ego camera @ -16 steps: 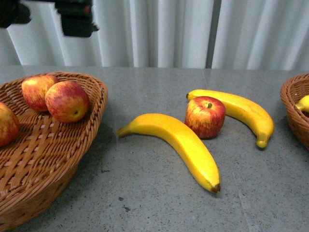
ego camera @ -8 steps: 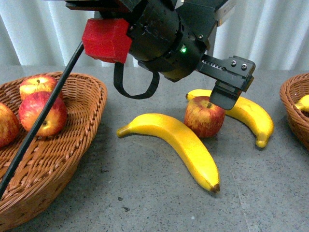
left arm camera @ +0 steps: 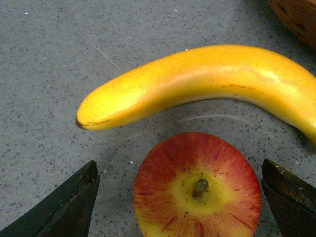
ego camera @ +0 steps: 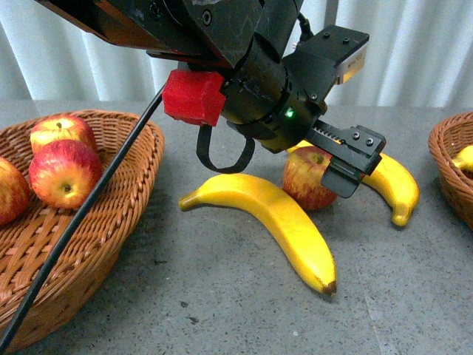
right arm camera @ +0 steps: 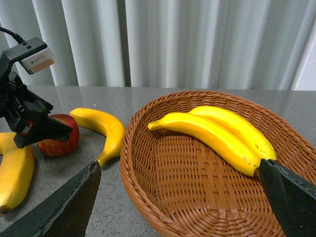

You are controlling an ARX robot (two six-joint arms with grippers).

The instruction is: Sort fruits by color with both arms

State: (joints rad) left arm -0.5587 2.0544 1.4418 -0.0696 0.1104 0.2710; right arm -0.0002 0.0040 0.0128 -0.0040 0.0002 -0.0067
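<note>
- Three apples (ego camera: 65,174) lie in the left wicker basket (ego camera: 140,148), evidently the bin for red fruit.
- One loose apple (left arm camera: 197,187) stands stem-up on the table (ego camera: 222,296), between a near banana (ego camera: 273,214) and a far banana (ego camera: 388,177) just beside it.
- Left arm (ego camera: 259,89): poised over the loose apple. Left jaws spread wide, one finger on each side, neither touching, probably set to close on it.
- Two bananas (right arm camera: 212,133) lie in the right wicker basket (right arm camera: 148,197), evidently the yellow bin.
- Right jaws: wide apart, empty, over that basket, probably free for a table banana.
</note>
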